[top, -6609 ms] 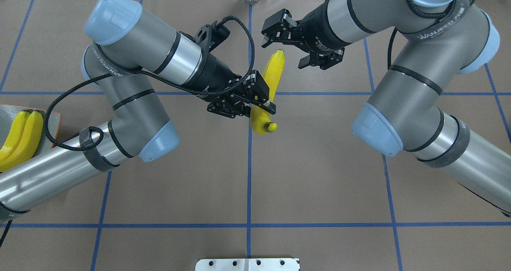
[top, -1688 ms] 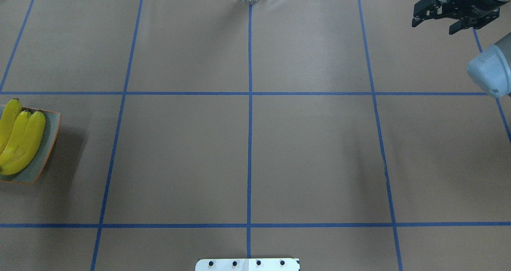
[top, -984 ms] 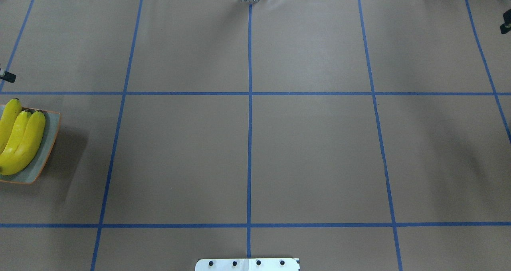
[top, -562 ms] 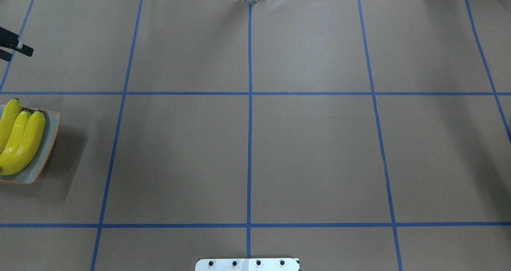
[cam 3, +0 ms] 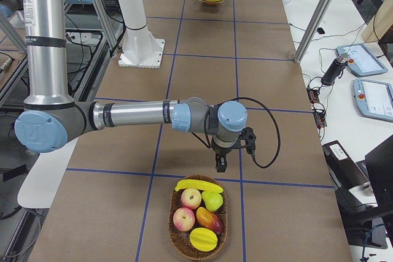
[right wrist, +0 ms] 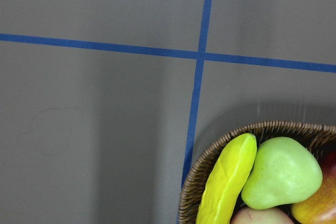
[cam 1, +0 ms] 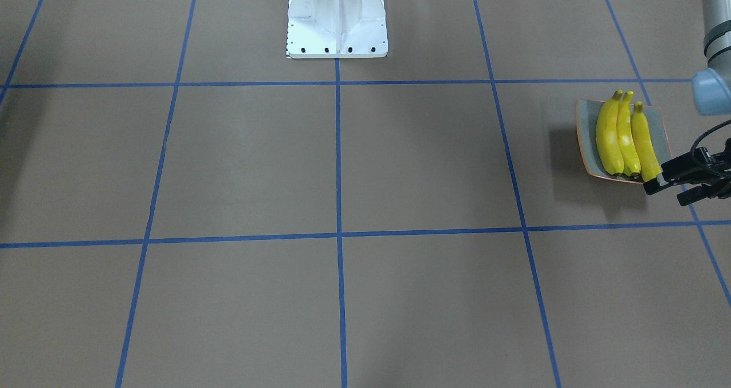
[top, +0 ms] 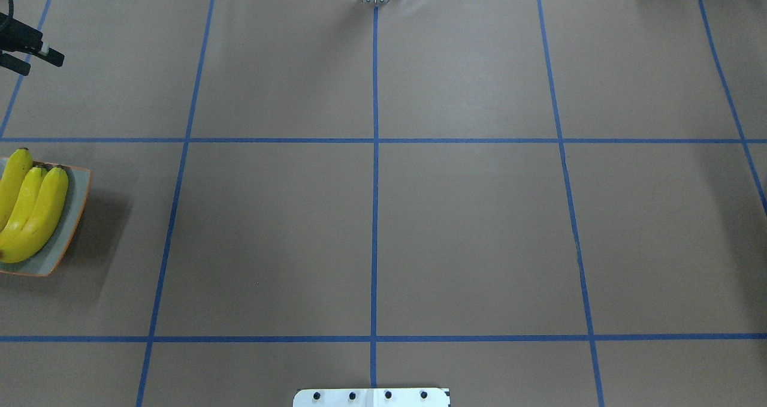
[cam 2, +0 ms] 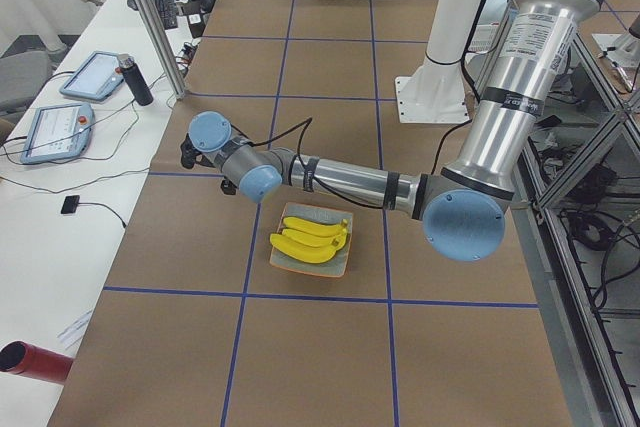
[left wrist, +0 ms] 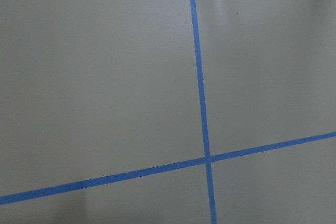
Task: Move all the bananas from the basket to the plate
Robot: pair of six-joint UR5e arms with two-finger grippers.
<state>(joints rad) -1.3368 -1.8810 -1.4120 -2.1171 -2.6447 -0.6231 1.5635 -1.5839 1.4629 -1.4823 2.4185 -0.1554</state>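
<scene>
Three bananas (cam 1: pixel 625 136) (top: pixel 33 215) (cam 2: pixel 310 239) lie side by side on the square grey-green plate (cam 1: pixel 583 136) (top: pixel 73 215) at my left end of the table. My left gripper (cam 1: pixel 665 196) (top: pixel 45 66) hovers just beyond the plate, open and holding nothing. At the other end, the wicker basket (cam 3: pixel 178 237) (right wrist: pixel 210 169) holds one more banana (cam 3: pixel 198 186) (right wrist: pixel 226 184) along its rim. My right gripper (cam 3: pixel 221 162) points down just short of the basket; it is open.
The basket also holds apples (cam 3: pixel 191 198), a green pear (right wrist: pixel 281 174) and other fruit. The white robot base (cam 1: pixel 337 19) (top: pixel 371 397) stands at mid-table. Tablets (cam 2: pixel 88 75) and a black bottle (cam 2: pixel 138 82) lie on the side bench.
The banana my left gripper held at mid-table now lies on the plate, making three. The left gripper has moved forward past the plate. The right arm has left the overhead view.
</scene>
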